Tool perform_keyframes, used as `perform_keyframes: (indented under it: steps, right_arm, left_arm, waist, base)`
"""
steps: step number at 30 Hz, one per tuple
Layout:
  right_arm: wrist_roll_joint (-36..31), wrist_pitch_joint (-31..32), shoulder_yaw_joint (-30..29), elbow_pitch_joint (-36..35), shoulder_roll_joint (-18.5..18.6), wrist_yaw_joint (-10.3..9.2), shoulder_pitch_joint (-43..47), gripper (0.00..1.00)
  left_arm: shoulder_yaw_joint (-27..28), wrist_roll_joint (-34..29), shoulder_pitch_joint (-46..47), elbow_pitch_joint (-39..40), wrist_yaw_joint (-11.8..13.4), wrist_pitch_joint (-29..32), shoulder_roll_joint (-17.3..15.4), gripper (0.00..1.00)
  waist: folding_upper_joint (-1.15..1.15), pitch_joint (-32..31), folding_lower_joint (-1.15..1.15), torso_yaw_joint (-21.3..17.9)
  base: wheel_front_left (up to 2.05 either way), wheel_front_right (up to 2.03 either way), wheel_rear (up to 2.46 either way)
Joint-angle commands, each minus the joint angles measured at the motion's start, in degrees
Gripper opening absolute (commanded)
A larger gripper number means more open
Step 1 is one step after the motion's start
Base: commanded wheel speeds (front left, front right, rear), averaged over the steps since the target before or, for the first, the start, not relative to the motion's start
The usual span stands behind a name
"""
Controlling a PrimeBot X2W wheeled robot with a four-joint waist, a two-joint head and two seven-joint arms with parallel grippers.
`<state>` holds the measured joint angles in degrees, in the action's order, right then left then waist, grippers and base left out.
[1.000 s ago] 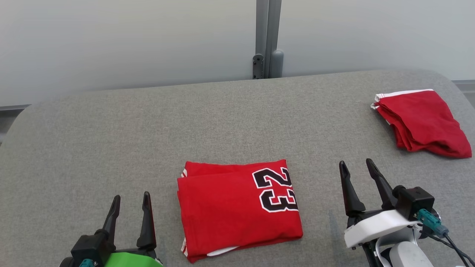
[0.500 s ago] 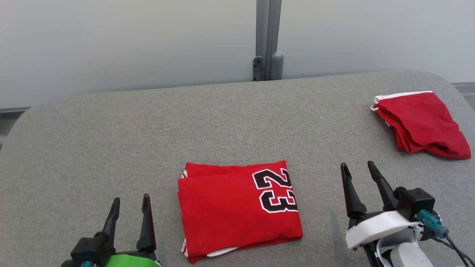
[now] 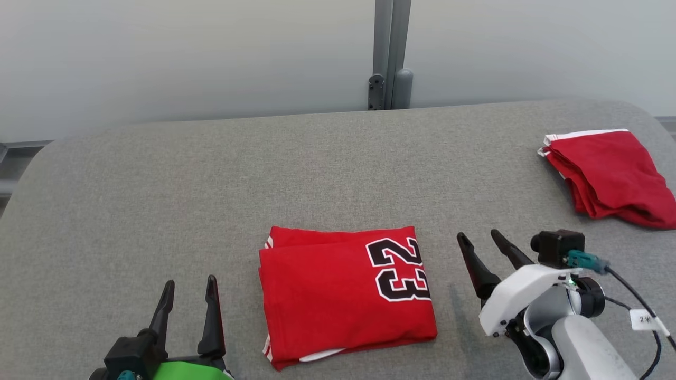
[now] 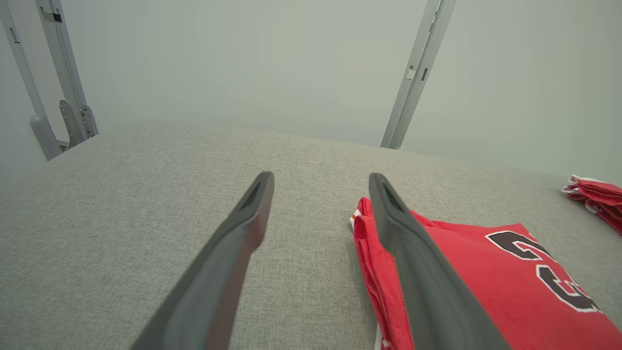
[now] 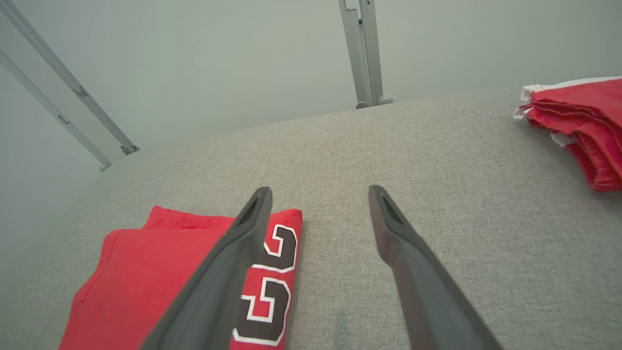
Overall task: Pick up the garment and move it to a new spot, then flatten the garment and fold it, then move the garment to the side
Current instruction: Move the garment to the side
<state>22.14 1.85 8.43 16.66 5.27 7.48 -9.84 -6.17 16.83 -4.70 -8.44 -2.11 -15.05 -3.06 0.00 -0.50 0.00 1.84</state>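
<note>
The garment (image 3: 346,293) is a red jersey with a black and white "23", lying folded in a neat rectangle near the front middle of the grey table (image 3: 211,184). It also shows in the left wrist view as the garment (image 4: 486,272) and in the right wrist view as the garment (image 5: 146,277). My left gripper (image 3: 190,287) is open, held above the table at the front left, a little left of the jersey, holding nothing. On the jersey's right side my right gripper (image 3: 479,240) is open and empty, close to its right edge.
A second folded red garment (image 3: 612,177) with white trim lies at the table's far right edge, also visible as the red pile (image 5: 583,126). A grey metal post (image 3: 391,53) stands behind the table against a pale wall.
My right gripper has swung left and closer to the jersey's right edge, its wrist turned. The head view has shifted slightly. The left gripper and both garments lie as before.
</note>
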Motion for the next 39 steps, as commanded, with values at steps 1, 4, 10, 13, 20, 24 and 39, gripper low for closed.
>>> perform_keyframes:
  steps: [1, 4, 10, 13, 20, 24, 39]
  right_arm:
    - [1.9, 3.3, 1.4, -0.3, 1.8, 0.02, -1.1, 1.0]
    - [5.6, 9.8, 4.6, -1.3, 5.1, 0.02, -2.3, 1.0]
    - [12.8, 17.1, 8.2, -1.2, 8.7, 0.02, -3.5, 1.0]
    - [15.3, 18.8, 9.3, -0.4, 9.4, 0.02, -4.2, 1.0]
    - [17.4, 20.3, 11.2, 3.4, 9.9, 0.02, -6.3, 1.0]
    - [18.4, 21.4, 12.9, 5.8, 10.3, 0.02, -7.7, 1.0]
    - [18.8, 17.3, 15.2, 6.2, 13.1, 0.01, -12.9, 0.0]
  left_arm:
    - [-0.1, -0.3, 0.6, 0.0, -0.3, -0.1, 0.0, 1.0]
    - [-0.2, 0.0, 1.3, 0.1, -0.2, -0.1, 0.0, 1.0]
    - [-0.4, 0.6, 2.6, 0.3, -0.2, -0.1, 0.1, 1.0]
    - [-0.6, 0.7, 3.2, 0.3, -0.1, -0.1, 0.1, 1.0]
    - [-0.9, 1.5, 4.4, 0.3, 0.2, -0.1, 0.1, 1.0]
    - [-1.1, 1.6, 4.8, 0.4, 0.5, -0.1, 0.1, 1.0]
    - [-0.4, -0.2, 5.6, 1.0, -0.2, -0.1, 0.1, 1.0]
  waist:
    - [0.0, 0.7, 0.0, 0.7]
    - [0.0, 1.8, 0.0, 1.6]
    - [0.0, 4.4, 0.0, 3.7]
    - [0.0, 5.7, 0.0, 4.9]
    - [0.0, 7.6, 0.0, 7.1]
    - [0.0, 8.1, 0.0, 7.9]
    - [0.0, 9.1, 0.0, 3.7]
  base:
    - [0.0, 0.0, 0.0]
    - [0.0, 0.0, 0.0]
    - [0.0, 0.0, 0.0]
    - [0.0, 0.0, 0.0]
    - [0.0, 0.0, 0.0]
    - [0.0, 0.0, 0.0]
    - [0.0, 0.0, 0.0]
